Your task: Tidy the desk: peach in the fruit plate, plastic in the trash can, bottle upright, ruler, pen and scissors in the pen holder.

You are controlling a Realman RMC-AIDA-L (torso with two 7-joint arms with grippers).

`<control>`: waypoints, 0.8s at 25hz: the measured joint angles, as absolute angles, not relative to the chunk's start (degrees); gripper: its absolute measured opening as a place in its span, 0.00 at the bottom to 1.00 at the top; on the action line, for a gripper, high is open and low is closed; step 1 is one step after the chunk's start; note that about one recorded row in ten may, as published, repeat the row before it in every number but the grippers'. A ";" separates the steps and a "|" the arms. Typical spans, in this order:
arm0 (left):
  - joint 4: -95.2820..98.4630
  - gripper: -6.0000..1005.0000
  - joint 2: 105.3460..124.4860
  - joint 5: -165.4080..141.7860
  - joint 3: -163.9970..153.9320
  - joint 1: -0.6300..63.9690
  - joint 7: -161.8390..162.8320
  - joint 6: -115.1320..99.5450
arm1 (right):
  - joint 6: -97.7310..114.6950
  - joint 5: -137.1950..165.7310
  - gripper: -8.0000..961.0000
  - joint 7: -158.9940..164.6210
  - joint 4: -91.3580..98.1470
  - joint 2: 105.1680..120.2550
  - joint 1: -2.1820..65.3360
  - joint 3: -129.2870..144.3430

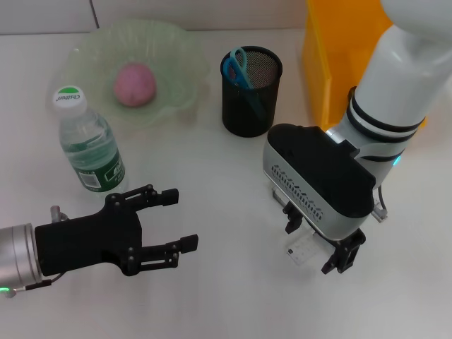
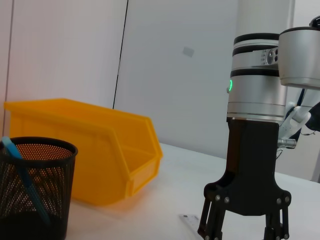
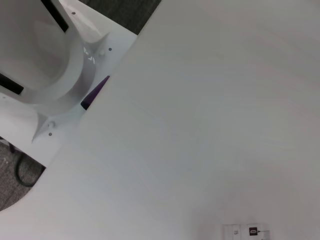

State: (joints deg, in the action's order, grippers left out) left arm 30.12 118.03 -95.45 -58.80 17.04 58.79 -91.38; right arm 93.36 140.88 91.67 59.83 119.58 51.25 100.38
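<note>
One transparent ruler (image 1: 302, 247) lies flat on the white desk (image 1: 226, 296), between the spread fingers of the right gripper (image 1: 316, 244), which points down over it. One pen holder (image 1: 251, 90) contains blue scissors (image 1: 237, 67). One fruit plate (image 1: 134, 70) contains one peach (image 1: 134, 84). One bottle (image 1: 88, 141) stands upright. One yellow bin (image 1: 339, 56) stands behind. The left gripper (image 1: 176, 220) hovers with its fingers apart, holding nothing.
</note>
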 joint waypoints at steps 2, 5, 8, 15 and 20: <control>30.12 0.83 118.03 -95.45 -58.79 17.02 58.79 -91.36 | 92.79 140.77 0.81 91.57 59.40 119.60 51.40 100.51; 30.13 0.83 118.03 -95.45 -58.79 16.88 58.79 -91.36 | 91.83 140.60 0.81 91.52 58.51 119.62 51.70 101.01; 30.13 0.83 118.03 -95.45 -58.80 16.86 58.79 -91.36 | 90.87 140.28 0.81 91.38 57.35 119.62 51.91 101.40; 30.24 0.83 118.01 -95.45 -58.79 16.71 58.82 -91.78 | 89.78 140.06 0.81 91.48 56.51 119.81 51.94 102.35; 30.26 0.83 117.95 -95.45 -58.80 16.70 58.87 -91.80 | 88.80 140.01 0.81 92.07 56.59 119.81 52.11 102.95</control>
State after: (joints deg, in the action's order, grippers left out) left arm 30.26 117.95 -95.45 -58.80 16.70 58.87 -91.80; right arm 88.80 140.01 92.07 56.59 119.81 52.11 102.95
